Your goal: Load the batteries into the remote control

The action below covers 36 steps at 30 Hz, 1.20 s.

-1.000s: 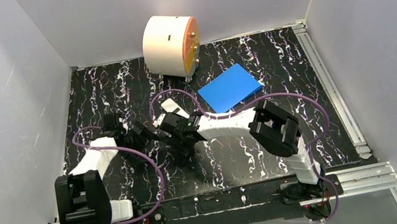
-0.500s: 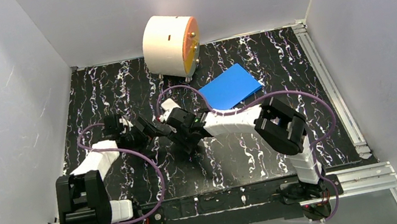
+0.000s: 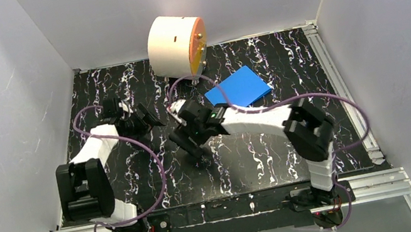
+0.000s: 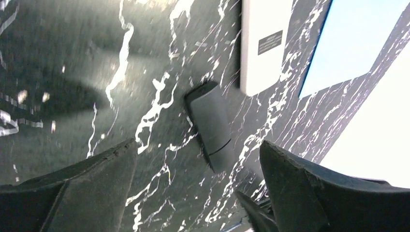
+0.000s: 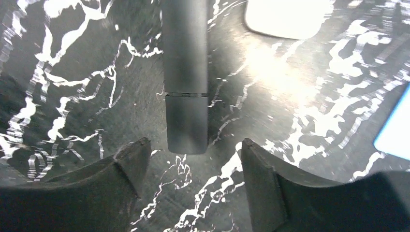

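Wide open and empty, left fingers (image 4: 87, 188) and right fingers (image 5: 96, 193) frame the dark remote (image 5: 186, 77), midway between the table's (image 3: 261, 157) near and far edges, rising away from it.

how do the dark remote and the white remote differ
Colour: the dark remote is charcoal, the white remote bright white.
Width: the white remote looks broader than the dark remote.
Markings: the white remote carries a small dark label; the dark remote shows only a seam across its body.
Both lie flat on the table, unheld.
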Motion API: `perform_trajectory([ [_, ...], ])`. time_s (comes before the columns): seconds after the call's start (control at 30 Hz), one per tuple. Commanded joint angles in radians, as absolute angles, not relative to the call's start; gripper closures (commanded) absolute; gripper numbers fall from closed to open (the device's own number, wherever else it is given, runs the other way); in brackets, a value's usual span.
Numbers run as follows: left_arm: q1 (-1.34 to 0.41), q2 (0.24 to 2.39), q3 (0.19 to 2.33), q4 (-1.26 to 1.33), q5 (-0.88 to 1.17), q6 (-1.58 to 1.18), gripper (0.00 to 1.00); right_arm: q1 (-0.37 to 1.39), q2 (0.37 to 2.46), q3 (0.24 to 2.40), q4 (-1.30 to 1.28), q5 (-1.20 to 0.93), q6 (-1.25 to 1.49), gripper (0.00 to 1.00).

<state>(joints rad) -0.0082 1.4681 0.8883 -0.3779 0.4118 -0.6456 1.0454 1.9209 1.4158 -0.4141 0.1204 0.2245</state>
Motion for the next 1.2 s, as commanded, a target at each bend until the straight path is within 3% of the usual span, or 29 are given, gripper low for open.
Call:
perform_trajectory([
  [0.0,-0.002,1.535,0.963,-0.332,0.444,-0.576,0.08,0.988,1.737,1.323,-0.338,0.130,0.396,0.30],
  [0.2,-0.002,1.685,1.031,-0.203,0.538,-0.573,0.28,0.994,1.714,1.260,-0.450,0.089,0.441,0.54],
  [0.43,-0.012,1.807,1.105,-0.140,0.608,-0.599,0.46,1.014,1.764,1.236,-0.447,0.059,0.451,0.71],
  [1.17,-0.075,1.875,1.030,-0.151,0.679,-0.626,0.60,1.020,1.964,1.363,-0.436,0.031,0.446,0.72],
])
